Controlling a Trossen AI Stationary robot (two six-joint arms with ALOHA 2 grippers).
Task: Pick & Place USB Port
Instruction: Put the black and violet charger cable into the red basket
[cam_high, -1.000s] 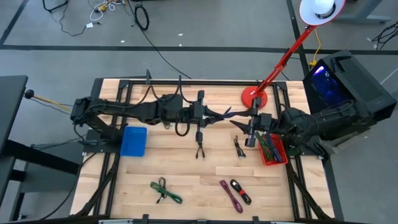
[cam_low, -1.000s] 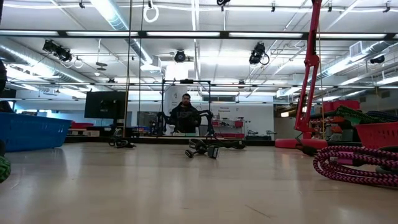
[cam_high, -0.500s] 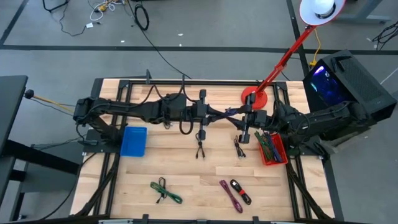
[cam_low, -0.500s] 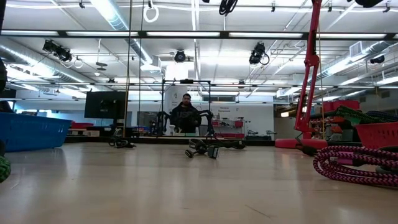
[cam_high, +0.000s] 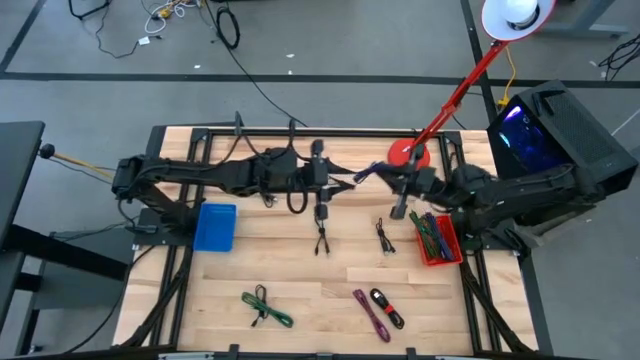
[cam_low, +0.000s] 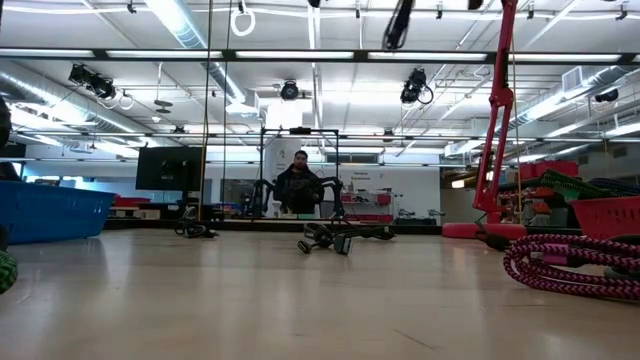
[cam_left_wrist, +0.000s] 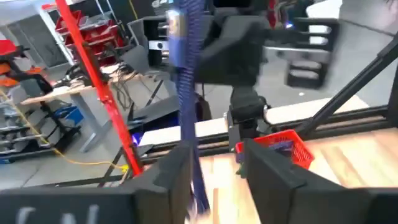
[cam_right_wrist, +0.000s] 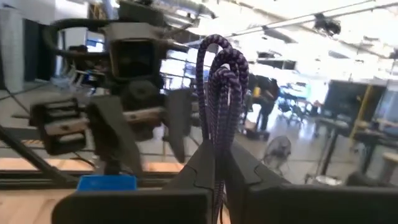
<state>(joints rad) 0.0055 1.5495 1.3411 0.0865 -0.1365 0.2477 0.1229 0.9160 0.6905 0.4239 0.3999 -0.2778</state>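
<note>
At the table's twelve-o'clock side, in the high view, a purple cable (cam_high: 366, 174) is passed between the left gripper (cam_high: 333, 181) and right gripper (cam_high: 392, 183). Several cables are still counted on the table, others in the red bin (cam_high: 437, 240); one blue bin (cam_high: 214, 227) is seen. In the left wrist view, the jaws are spread. In the right wrist view, the cable is pinched; placing remains.

A bin (cam_high: 214, 227) sits left, a basket (cam_high: 438, 243) right, cables (cam_high: 321, 241) between them.
</note>
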